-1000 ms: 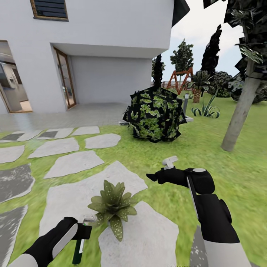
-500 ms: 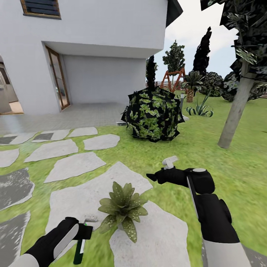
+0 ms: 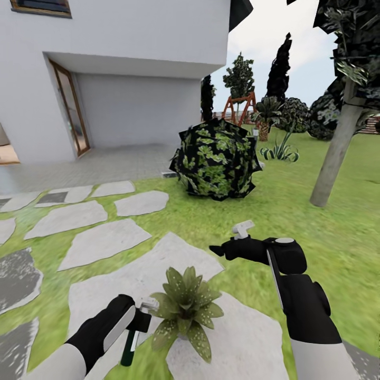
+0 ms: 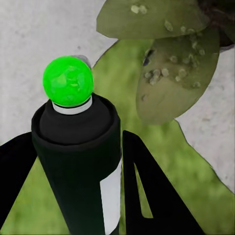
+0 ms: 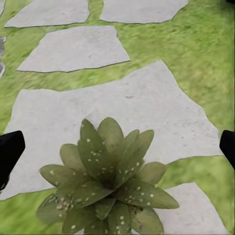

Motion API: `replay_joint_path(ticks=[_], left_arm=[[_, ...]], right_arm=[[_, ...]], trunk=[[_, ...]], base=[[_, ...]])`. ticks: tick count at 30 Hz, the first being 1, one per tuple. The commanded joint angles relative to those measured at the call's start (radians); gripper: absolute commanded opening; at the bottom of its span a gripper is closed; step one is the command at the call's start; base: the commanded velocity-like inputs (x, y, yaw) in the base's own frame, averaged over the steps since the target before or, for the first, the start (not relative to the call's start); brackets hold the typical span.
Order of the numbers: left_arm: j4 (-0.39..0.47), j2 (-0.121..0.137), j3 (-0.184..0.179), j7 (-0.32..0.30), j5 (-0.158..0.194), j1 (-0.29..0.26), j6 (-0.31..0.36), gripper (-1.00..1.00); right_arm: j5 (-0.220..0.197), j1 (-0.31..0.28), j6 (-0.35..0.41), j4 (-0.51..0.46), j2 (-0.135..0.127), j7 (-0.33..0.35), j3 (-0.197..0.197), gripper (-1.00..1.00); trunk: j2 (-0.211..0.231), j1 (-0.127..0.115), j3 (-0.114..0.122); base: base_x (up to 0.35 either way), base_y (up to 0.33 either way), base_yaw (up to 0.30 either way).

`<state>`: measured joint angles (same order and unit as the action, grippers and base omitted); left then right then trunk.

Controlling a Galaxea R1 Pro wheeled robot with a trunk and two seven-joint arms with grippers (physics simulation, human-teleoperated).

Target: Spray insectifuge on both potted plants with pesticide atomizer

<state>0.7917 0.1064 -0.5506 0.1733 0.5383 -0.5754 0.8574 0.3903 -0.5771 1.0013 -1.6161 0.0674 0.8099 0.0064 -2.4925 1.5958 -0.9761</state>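
My left gripper [image 3: 138,323] is shut on the pesticide atomizer [image 3: 128,349]. Its black body and green base hang down, and its white trigger head [image 3: 149,303] sits just left of a potted plant [image 3: 187,309]. In the left wrist view the atomizer's green ball sits on top of its dark body, with speckled leaves [image 4: 171,73] close beyond it. The potted plant is a rosette of white-speckled leaves standing where two stepping stones meet. My right gripper [image 3: 217,249] hovers above and right of the plant, open, with its fingertips [image 5: 10,152] wide apart on either side of the rosette [image 5: 105,186]. The second potted plant is out of view.
A big dark round bush [image 3: 216,158] stands ahead on the lawn. A leaning tree trunk [image 3: 332,158] is to its right and a striped agave [image 3: 278,152] is behind. Grey stepping stones [image 3: 100,240] spread to the left. The white house wall [image 3: 132,111] and a glass door [image 3: 67,111] lie beyond.
The whole picture has shifted, so the camera has moved: house and stones slid left and the plant sits more centred. My left gripper with the atomizer rose a little, still beside the plant.
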Motion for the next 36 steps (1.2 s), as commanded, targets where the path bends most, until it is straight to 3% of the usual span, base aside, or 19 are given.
replay_joint_path(ticks=[1, 9, 14, 20, 21, 22, 24, 27, 34, 36], left_arm=[[0.002, 0.002, -0.005, 0.010, 0.010, 0.001, 0.002, -1.00], [0.009, 0.005, 0.001, 0.015, 0.007, 0.030, -0.032, -1.00], [0.129, 0.003, 0.027, 0.029, 0.016, 0.049, -0.013, -1.00], [0.121, 0.006, 0.040, 0.045, 0.016, 0.056, -0.017, -1.00], [0.110, -0.001, 0.038, 0.055, 0.011, 0.057, 0.006, -1.00], [0.105, -0.008, 0.031, 0.119, 0.012, 0.057, 0.029, -1.00], [0.085, -0.013, 0.027, 0.159, 0.013, 0.057, 0.038, -1.00], [0.026, -0.037, 0.028, 0.173, 0.011, 0.057, 0.041, -1.00], [0.005, -0.066, 0.029, 0.188, 0.006, 0.048, 0.039, -1.00], [0.013, -0.085, 0.034, 0.260, 0.006, 0.041, 0.041, -1.00]], right_arm=[[0.011, -0.001, 0.003, -0.001, 0.000, 0.009, 0.000, 1.00], [0.011, 0.000, 0.003, -0.001, 0.000, 0.009, 0.000, 1.00], [0.011, 0.002, 0.002, -0.001, 0.001, 0.009, 0.000, 1.00], [0.011, 0.002, 0.003, -0.001, 0.001, 0.009, 0.000, 1.00], [0.011, 0.001, 0.002, -0.001, 0.001, 0.009, -0.004, 1.00], [0.010, -0.001, 0.003, -0.001, 0.000, 0.009, -0.007, 1.00], [0.010, -0.002, 0.003, -0.001, -0.002, 0.010, -0.010, 1.00], [0.010, -0.003, 0.003, -0.001, -0.001, 0.011, -0.010, 1.00], [0.010, -0.003, 0.003, -0.001, -0.001, 0.011, -0.011, 1.00], [0.010, -0.003, 0.003, -0.001, -0.001, 0.011, -0.011, 1.00]], trunk=[[0.000, 0.000, -0.001], [0.000, 0.000, -0.001], [0.000, 0.000, -0.001], [0.000, 0.000, -0.001], [0.000, 0.000, -0.001], [0.000, 0.000, -0.001], [0.000, 0.000, -0.001], [0.000, 0.000, -0.001], [0.000, 0.000, -0.001], [0.000, 0.000, -0.001]], base=[[0.312, 0.122, -0.275], [0.056, 0.022, -0.182], [0.000, 0.000, -0.003], [0.000, 0.045, 0.000], [0.009, 0.111, 0.000], [0.003, 0.036, 0.000], [0.001, 0.014, -0.011], [0.000, 0.003, -0.165], [0.000, 0.000, -0.060], [0.000, 0.000, -0.003]])
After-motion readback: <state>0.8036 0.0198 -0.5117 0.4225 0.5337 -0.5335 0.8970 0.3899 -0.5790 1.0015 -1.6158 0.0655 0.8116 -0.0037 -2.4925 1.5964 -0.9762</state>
